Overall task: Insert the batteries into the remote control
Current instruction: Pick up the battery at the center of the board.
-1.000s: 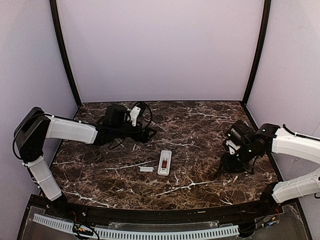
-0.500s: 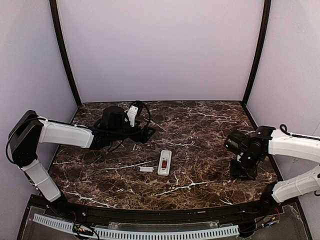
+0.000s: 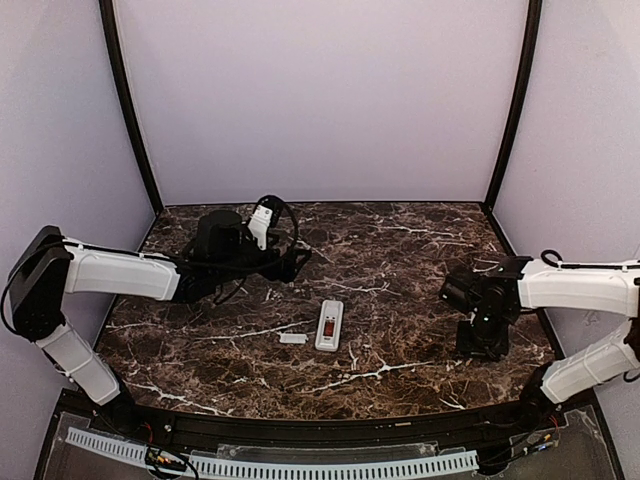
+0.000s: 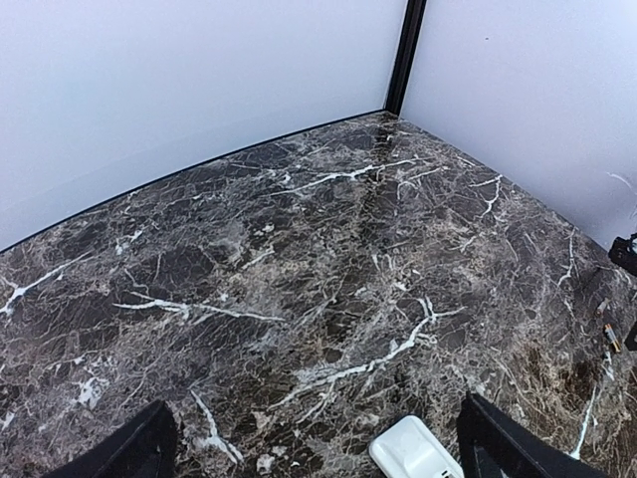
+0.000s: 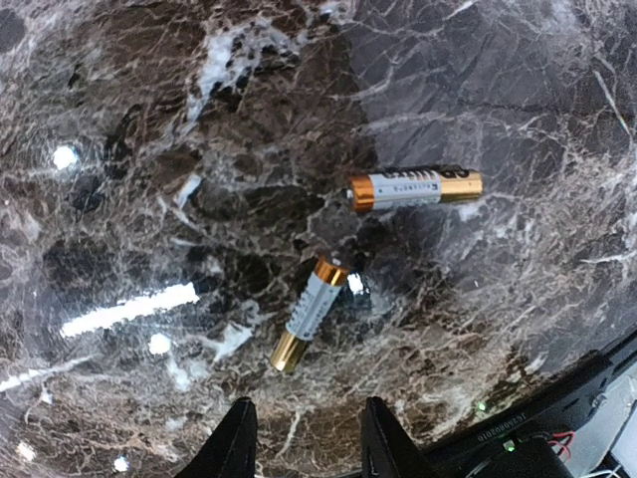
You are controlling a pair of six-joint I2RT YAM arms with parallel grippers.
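Marbled dark surface (image 5: 119, 199) shows two batteries (image 5: 311, 313) lying just ahead of the right gripper (image 5: 304, 438), jaws part open, nearer one's long axis pointing roughly toward them.

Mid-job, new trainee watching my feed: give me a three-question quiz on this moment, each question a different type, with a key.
1. True or false: both batteries lie loose on the marble tabletop.
2. Which gripper hangs over the batteries? A) left gripper B) right gripper
3. Fill in: the small white cover piece lies beside the ____.

Key
1. True. The nearer battery and the farther battery rest apart on the marble, neither gripped.
2. B. The right gripper points down at them; the left gripper stands wide open, holding nothing.
3. Remote control, lying flat at the table's middle.
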